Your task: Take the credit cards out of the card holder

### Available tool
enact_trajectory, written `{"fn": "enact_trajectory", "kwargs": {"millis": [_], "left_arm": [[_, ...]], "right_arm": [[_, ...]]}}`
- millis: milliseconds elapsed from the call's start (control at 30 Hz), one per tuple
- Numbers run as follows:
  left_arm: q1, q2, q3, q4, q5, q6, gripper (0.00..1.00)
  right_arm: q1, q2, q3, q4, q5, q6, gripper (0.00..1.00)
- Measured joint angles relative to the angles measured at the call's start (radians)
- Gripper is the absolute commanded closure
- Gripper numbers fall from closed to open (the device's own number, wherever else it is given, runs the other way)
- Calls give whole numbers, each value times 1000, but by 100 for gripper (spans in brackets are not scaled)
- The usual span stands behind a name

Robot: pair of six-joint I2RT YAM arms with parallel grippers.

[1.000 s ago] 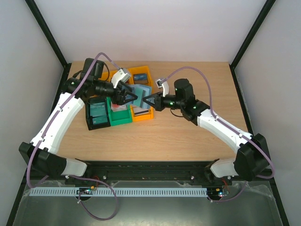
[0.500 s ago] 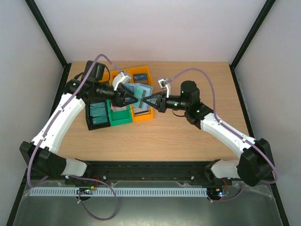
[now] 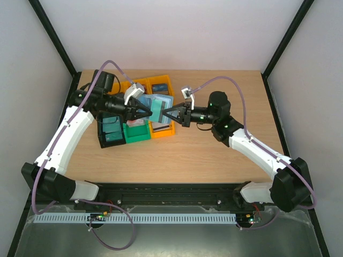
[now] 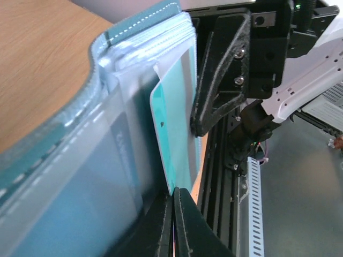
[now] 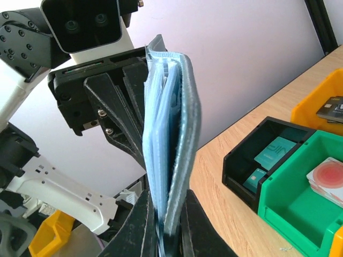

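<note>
The teal-blue card holder (image 5: 171, 134) hangs in the air over the bins, held upright. My right gripper (image 5: 166, 202) is shut on its lower edge. In the top view the card holder (image 3: 156, 110) sits between the two grippers. A teal credit card (image 4: 174, 139) sticks out of a pale inner sleeve (image 4: 128, 107). My left gripper (image 4: 172, 211) is shut on that card's lower corner, its jaws pressed together. The right gripper's black finger (image 4: 220, 69) stands just behind the card. From above, the left gripper (image 3: 140, 112) meets the right gripper (image 3: 167, 113) at the holder.
Below the holder stand a black bin (image 5: 268, 155) with teal cards, a green bin (image 5: 300, 214) with a white-and-red card (image 5: 327, 176), and orange bins (image 3: 161, 85). Bare wooden table (image 3: 225, 155) lies to the right and front.
My left gripper's jaws have closed from open onto the teal card at the holder. The right gripper has kept its grip on the holder, its wrist drifting slightly right.
</note>
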Motion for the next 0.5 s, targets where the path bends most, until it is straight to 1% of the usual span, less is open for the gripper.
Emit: {"fn": "enact_trajectory", "kwargs": {"millis": [133, 233, 300, 400, 467, 500], "left_arm": [[6, -1, 3, -17, 31, 13, 98], [23, -2, 3, -22, 65, 15, 98], [37, -2, 3, -19, 89, 6, 98], [63, -4, 2, 0, 115, -18, 98], [72, -7, 2, 6, 121, -27, 98], [75, -9, 2, 7, 122, -29, 98]], "right_arm": [[-3, -1, -3, 14, -13, 1, 98], [-2, -2, -4, 24, -15, 0, 82], [2, -2, -4, 37, -10, -3, 77], [8, -2, -4, 56, -9, -3, 76], [9, -2, -7, 69, -8, -3, 80], [9, -2, -9, 72, -8, -3, 85]]}}
